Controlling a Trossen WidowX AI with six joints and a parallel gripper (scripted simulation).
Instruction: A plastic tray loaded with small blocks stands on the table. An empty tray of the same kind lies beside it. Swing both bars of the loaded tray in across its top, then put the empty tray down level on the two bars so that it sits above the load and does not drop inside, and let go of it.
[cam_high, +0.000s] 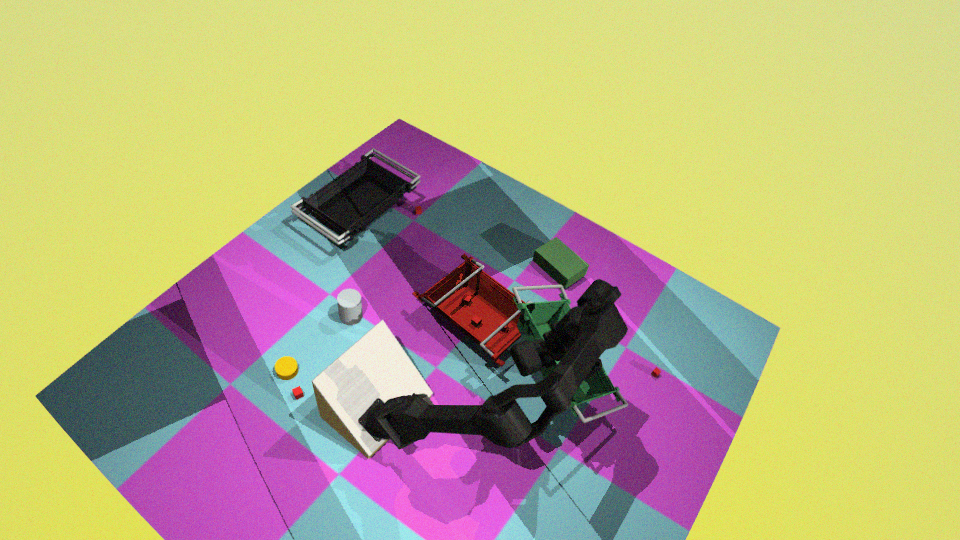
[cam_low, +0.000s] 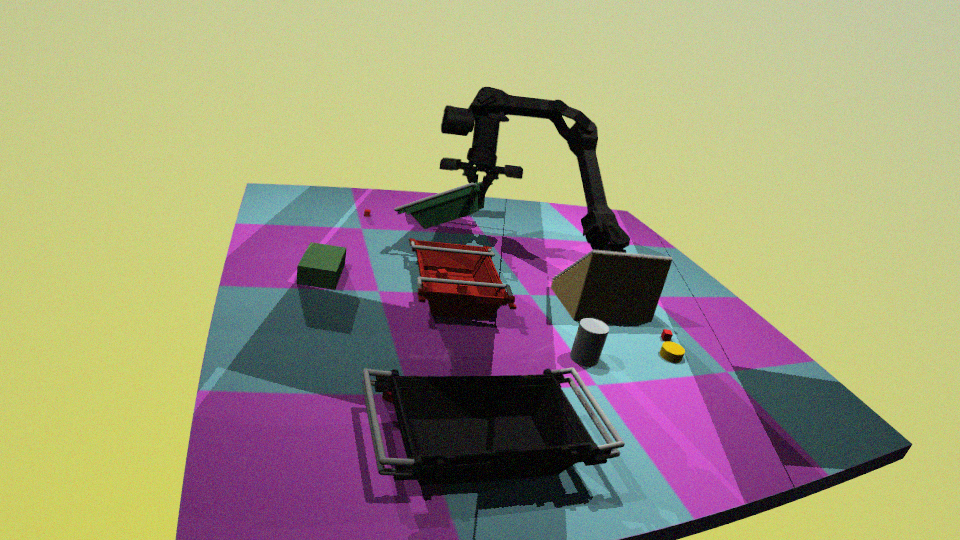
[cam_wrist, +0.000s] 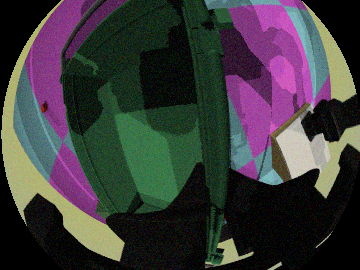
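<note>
In the top view, the green tray (cam_high: 537, 321) is at centre right, partly under the arm, just beside the red tray (cam_high: 473, 310). In the exterior view, the gripper (cam_low: 482, 182) is closed on the green tray's (cam_low: 443, 204) wall; it hangs tilted above the table (cam_low: 281, 349), behind the red tray (cam_low: 459, 278), whose bars (cam_low: 456, 249) lie across its top. In the wrist view, the green tray (cam_wrist: 147, 149) fills the centre.

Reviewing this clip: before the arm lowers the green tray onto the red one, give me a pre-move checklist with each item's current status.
1. Gripper shut on the green tray, gripping one wall: ok.
2. Both bars of the red tray lie across its top: ok.
3. Green tray level: not ok, it hangs tilted.
4. Green tray centred above the red tray: not ok, it is off to one side.
5. Blocks sit below the bars: cannot tell.
</note>
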